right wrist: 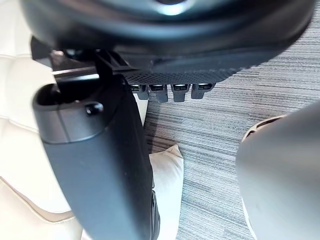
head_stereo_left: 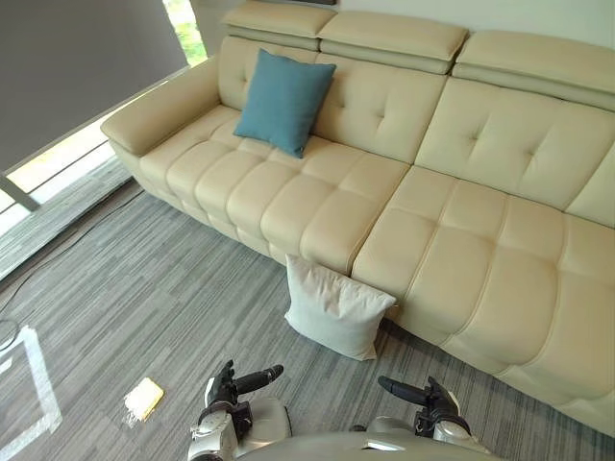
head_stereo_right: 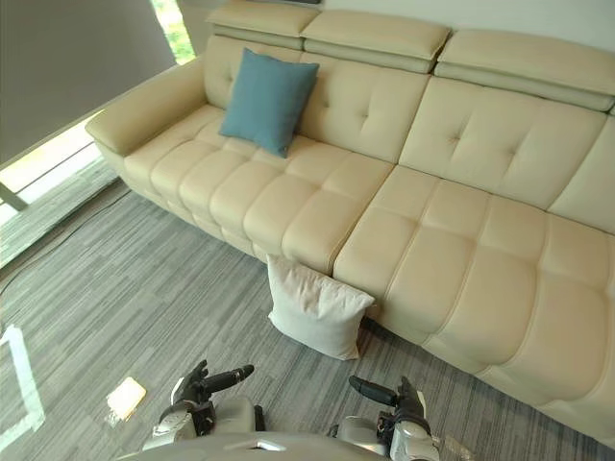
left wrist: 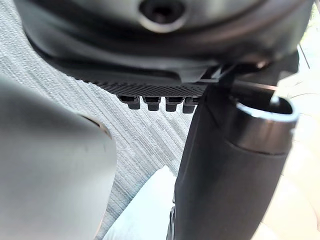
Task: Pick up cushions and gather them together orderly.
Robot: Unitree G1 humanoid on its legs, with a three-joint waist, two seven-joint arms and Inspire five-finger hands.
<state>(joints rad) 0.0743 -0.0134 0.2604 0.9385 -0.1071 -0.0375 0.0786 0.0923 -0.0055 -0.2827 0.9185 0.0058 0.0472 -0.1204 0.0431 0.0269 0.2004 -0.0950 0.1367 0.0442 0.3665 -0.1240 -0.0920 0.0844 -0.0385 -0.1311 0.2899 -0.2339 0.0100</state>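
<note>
You'll find the white cushion on the carpet, leaning against the sofa front. The blue cushion is propped on the seat against the backrest. Your left hand and right hand hang low and empty, fingers loose, thumbs pointing inward. The sofa's right end is cut off.

Cannot follow the sofa past the right and upper edges of the eye views. Cannot see the back of the white cushion, set against the sofa's front, nor that of the blue cushion, leaning on the backrest. Cannot tell the small yellow thing on the floor: too small. Find the left hand and right hand cut by the lower edge; make out the fingers as mere short stubs in the wrist views.
</note>
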